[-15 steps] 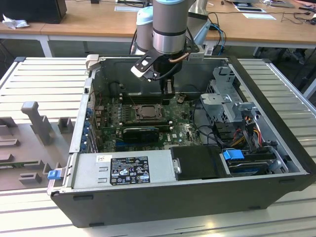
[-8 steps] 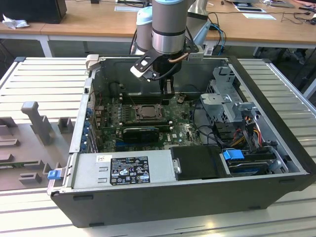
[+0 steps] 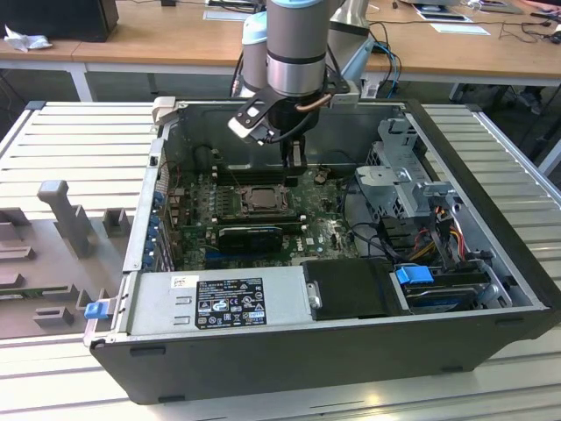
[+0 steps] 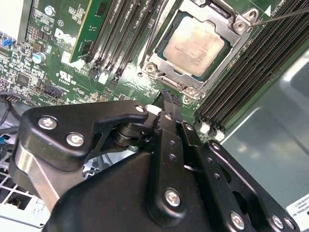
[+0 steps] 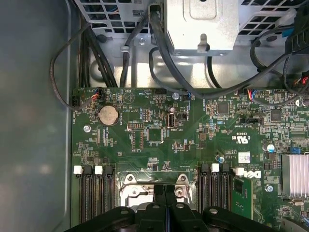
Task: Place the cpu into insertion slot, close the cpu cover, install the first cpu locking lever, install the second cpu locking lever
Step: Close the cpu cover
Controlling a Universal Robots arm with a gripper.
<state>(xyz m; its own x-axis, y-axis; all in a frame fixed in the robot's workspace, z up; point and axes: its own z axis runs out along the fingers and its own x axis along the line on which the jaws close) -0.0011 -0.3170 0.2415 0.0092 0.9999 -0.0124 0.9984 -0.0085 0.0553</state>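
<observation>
The cpu (image 4: 195, 43), its silver-grey top showing, lies in the insertion slot (image 3: 261, 198) on the green motherboard. The cpu cover (image 4: 170, 81), a silver frame, lies flat around the chip. One thin lever rod (image 4: 153, 30) runs along one side of the socket and another (image 4: 285, 16) passes its far corner. My gripper (image 4: 168, 97) hangs just above the board beside the socket, on its right side in the exterior view (image 3: 294, 156). Its two black fingers (image 5: 159, 194) are pressed together with nothing between them.
Black memory slots (image 4: 118, 34) flank the socket on both sides. A black expansion card (image 3: 250, 235) lies in front of it, then the power supply (image 3: 228, 300). A drive cage (image 3: 405, 180) and cables (image 3: 438, 237) fill the exterior view's right. The case walls (image 3: 145, 202) enclose everything.
</observation>
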